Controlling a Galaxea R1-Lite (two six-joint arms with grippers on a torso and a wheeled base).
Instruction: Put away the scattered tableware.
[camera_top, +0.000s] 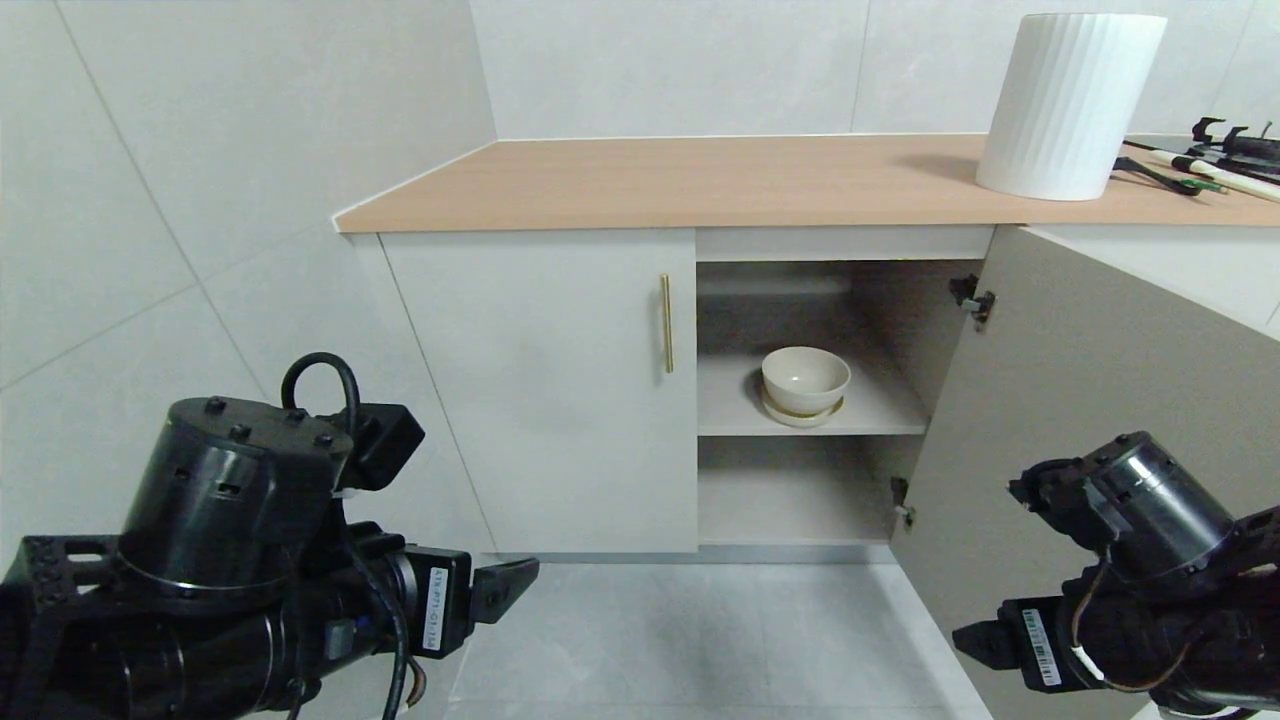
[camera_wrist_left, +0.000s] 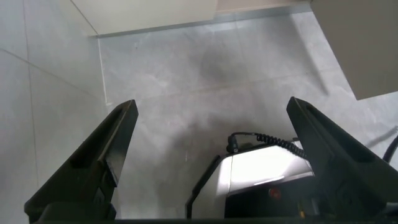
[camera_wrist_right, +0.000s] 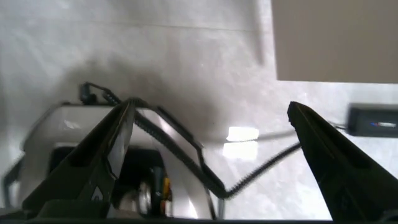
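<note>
- You can count the stowing as largely done, by my reading: a cream bowl sits on a small plate on the middle shelf of the cabinet, towards the front of the shelf; the shelf below it holds nothing I can make out
- The right-hand cabinet door stands swung open towards your right arm; the left-hand door is closed, its brass handle beside the opening
- On the countertop stand a white ribbed container and, at the far right end, some dark tools; I judge neither to be tableware, so what seems left is to shut the open door, unless more pieces lie outside these views
- Your left gripper is spread wide with nothing between its fingers; it hangs low over the floor tiles, below and to the left of the cabinet opening, well apart from the bowl
- Your right gripper is likewise spread and empty, low over the floor; it sits in front of the open door, so the door is nearer to it than the bowl and plate, which lie above and to its left, well apart
</note>
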